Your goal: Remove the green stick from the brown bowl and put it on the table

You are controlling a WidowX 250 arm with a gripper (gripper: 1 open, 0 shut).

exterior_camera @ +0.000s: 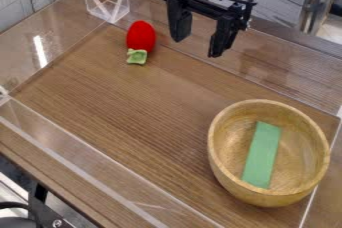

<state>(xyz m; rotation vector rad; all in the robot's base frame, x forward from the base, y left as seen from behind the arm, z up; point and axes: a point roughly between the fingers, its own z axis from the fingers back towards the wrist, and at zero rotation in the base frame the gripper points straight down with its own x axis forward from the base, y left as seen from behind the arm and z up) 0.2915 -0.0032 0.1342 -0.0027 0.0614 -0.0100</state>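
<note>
The green stick [263, 153] is a flat, light-green block lying inside the brown bowl [227, 123], a wide, shallow wooden bowl at the near right of the table [120, 102]. My gripper [198, 36] hangs over the far middle of the tabletop, pointing down, well away from the bowl toward the upper left. Its two dark fingers [221, 39] stand apart, open, with nothing between them.
A red strawberry-like toy with a green end [139, 41] lies on the table just left of the gripper. Clear acrylic walls [104, 2] run along the table's edges. A clear folded piece stands at the back left corner.
</note>
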